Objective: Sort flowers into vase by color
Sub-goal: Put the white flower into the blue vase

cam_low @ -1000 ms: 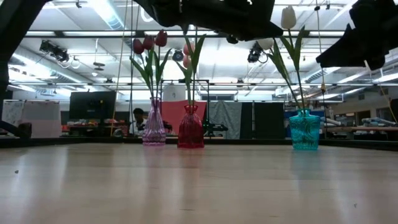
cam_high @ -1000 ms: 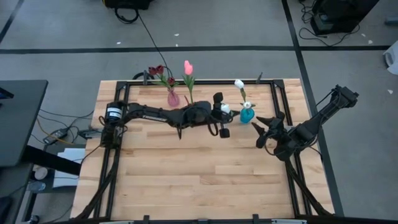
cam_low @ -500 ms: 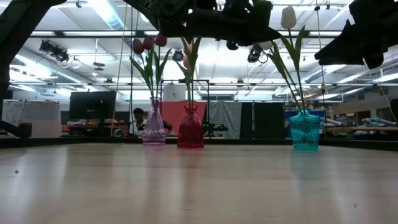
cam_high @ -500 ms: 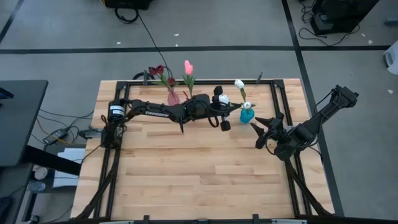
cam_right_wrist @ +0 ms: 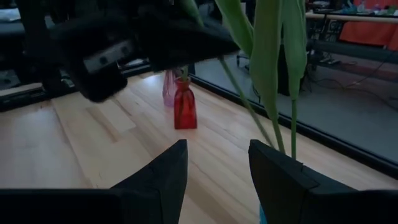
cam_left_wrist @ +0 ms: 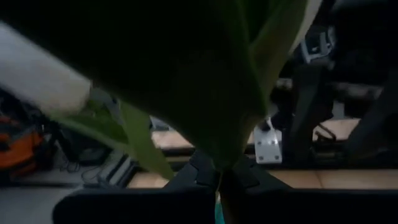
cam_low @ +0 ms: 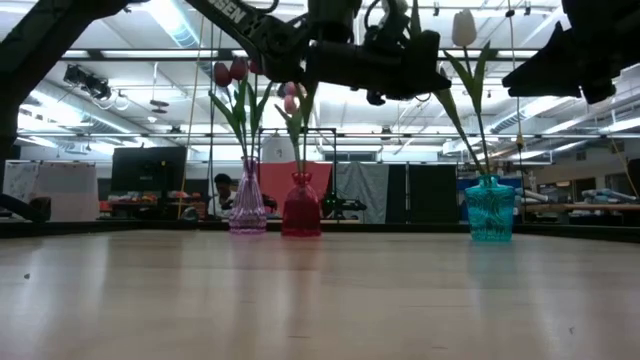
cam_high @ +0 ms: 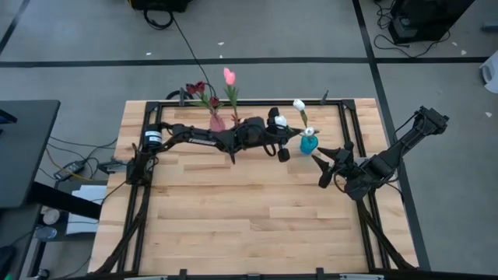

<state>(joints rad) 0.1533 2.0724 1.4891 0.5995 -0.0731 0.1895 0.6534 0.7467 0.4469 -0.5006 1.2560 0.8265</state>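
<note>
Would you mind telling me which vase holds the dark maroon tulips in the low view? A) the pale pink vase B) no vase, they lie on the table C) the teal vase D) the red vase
A: the dark maroon tulips rise on green stems from the pale pink vase, which stands beside the red vase, while the teal vase holds a white tulip.

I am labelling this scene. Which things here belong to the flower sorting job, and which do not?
Job things:
- white tulip in teal glass vase
- pink tulip in red glass vase
- maroon tulips in pale pink glass vase
- shut left hand
- open right hand

Not job things:
- black floor cables
</note>
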